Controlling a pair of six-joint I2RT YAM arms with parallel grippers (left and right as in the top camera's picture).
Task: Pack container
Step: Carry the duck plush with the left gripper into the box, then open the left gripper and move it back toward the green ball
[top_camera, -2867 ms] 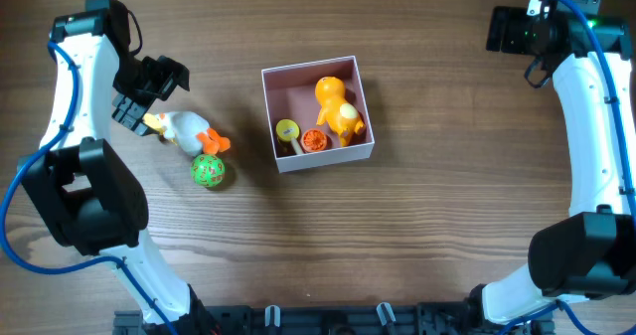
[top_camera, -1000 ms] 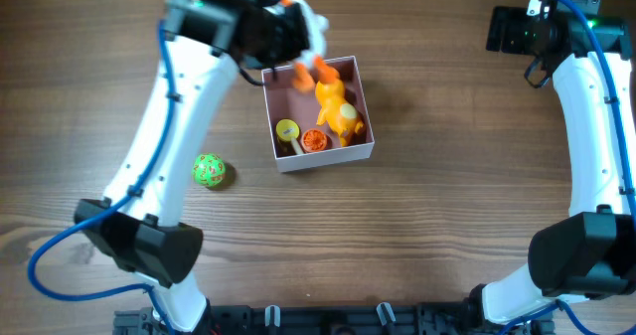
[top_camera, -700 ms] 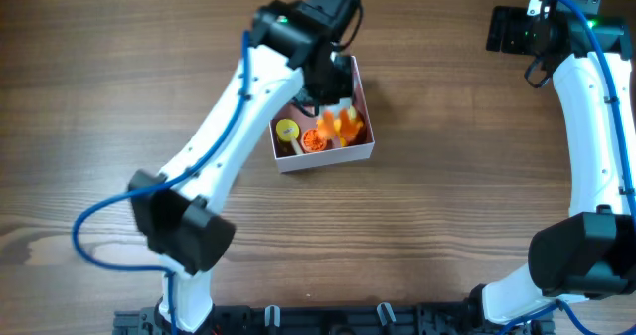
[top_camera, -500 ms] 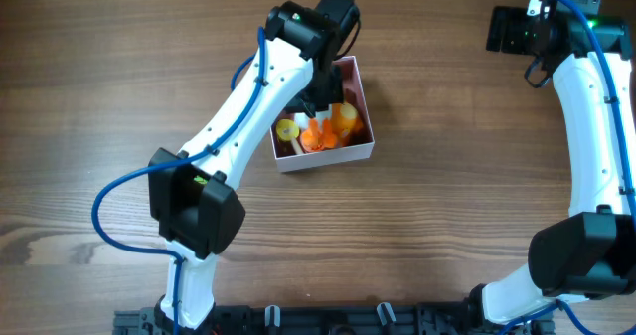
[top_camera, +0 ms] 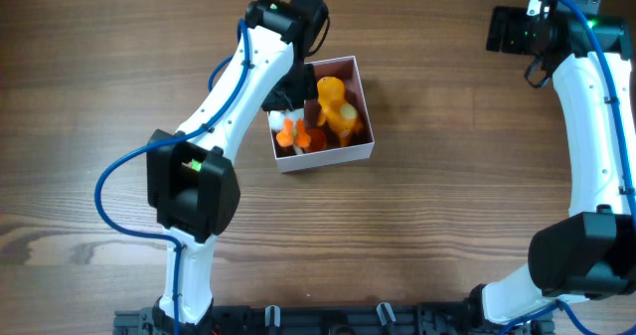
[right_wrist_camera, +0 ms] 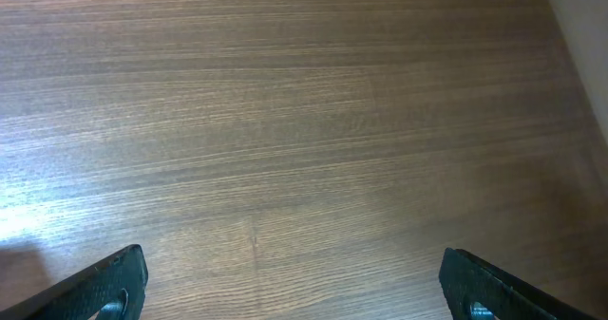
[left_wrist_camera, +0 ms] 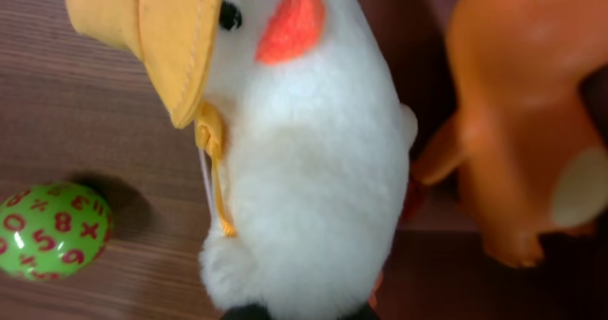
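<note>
The container (top_camera: 328, 157) sits mid-counter, with an orange toy figure (top_camera: 336, 104) in its right half. The left gripper (left_wrist_camera: 302, 312) is clamped on a white plush duck (left_wrist_camera: 313, 168) at the container's left wall. A green ball (left_wrist_camera: 52, 233) lies outside on the counter (right_wrist_camera: 285, 121). The right gripper (right_wrist_camera: 304, 296), far right, gapes wide and empty.

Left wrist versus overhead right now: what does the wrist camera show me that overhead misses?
Only left wrist: the green ball with red numbers, lying on the wood beside the white plush duck, and the duck's yellow hat. Overhead the ball is out of sight, likely under the left arm. Only overhead: the whole container with its white walls, and the right arm far off to the side. Both: the duck next to the orange toy.
</note>
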